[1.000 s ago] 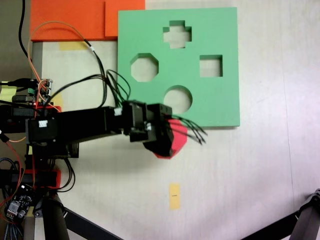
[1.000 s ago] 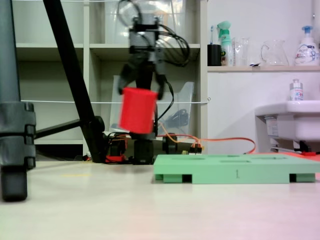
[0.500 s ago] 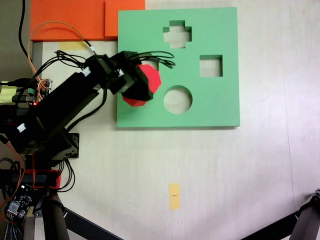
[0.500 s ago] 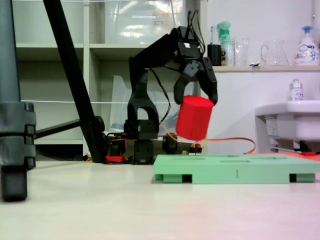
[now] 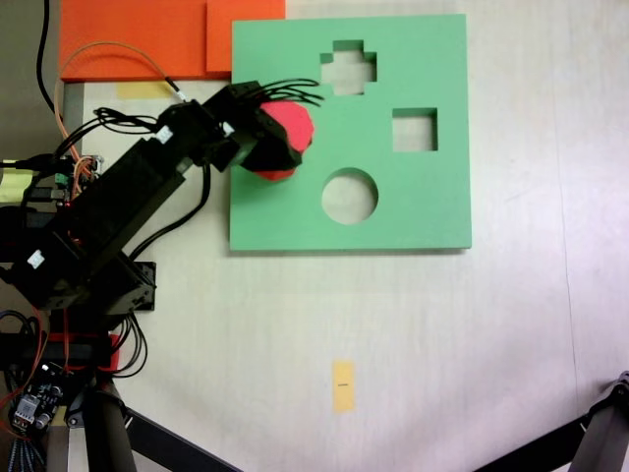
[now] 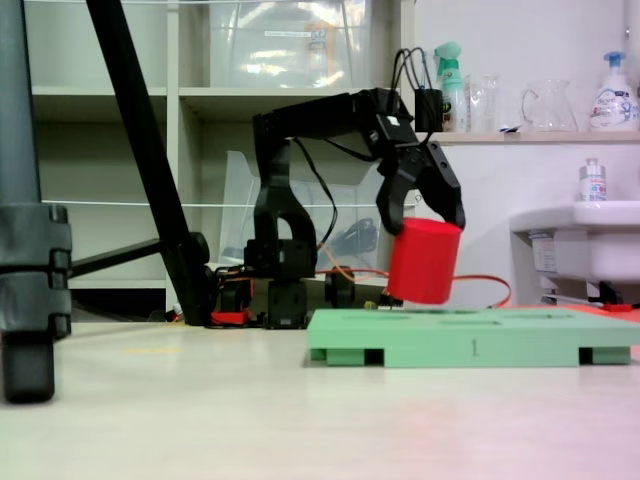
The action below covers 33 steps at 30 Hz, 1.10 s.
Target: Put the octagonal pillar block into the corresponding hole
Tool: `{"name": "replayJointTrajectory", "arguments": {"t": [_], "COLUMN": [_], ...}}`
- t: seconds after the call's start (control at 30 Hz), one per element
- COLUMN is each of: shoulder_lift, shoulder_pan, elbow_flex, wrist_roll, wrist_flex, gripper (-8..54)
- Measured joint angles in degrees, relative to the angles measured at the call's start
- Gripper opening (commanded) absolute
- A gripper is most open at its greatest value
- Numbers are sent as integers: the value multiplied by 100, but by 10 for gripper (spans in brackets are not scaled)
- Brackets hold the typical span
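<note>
My gripper [image 5: 270,138] [image 6: 423,212] is shut on the octagonal pillar block [image 5: 291,130] [image 6: 423,262], a bright red foam prism. In both fixed views the block hangs a little tilted just above the green foam board [image 5: 413,211] [image 6: 470,345]. From above, it covers the corresponding hole, which is hidden under it at the board's left side. In the low side view the block's bottom edge is a small way above the board's top surface. The black arm [image 5: 128,211] reaches in from the left.
The board also has a cross cutout [image 5: 348,67], a square cutout [image 5: 414,130] and a round cutout [image 5: 350,196]. Orange foam sheets [image 5: 147,37] lie at the top left. A yellow tape mark [image 5: 342,384] is on the table. Tripod legs [image 6: 140,150] stand near the front.
The arm carried the red block from in front of the board to above its left side, then a little farther along and lower towards the board.
</note>
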<state>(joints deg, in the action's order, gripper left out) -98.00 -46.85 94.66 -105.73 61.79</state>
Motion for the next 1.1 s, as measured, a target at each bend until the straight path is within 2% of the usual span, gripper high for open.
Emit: {"name": "replayJointTrajectory", "arguments": {"t": [1.1], "shoulder_lift": [967], "shoulder_pan": [-457], "elbow_flex": [0], "wrist_roll": [1178], "wrist_flex": [-949], "gripper": [187]}}
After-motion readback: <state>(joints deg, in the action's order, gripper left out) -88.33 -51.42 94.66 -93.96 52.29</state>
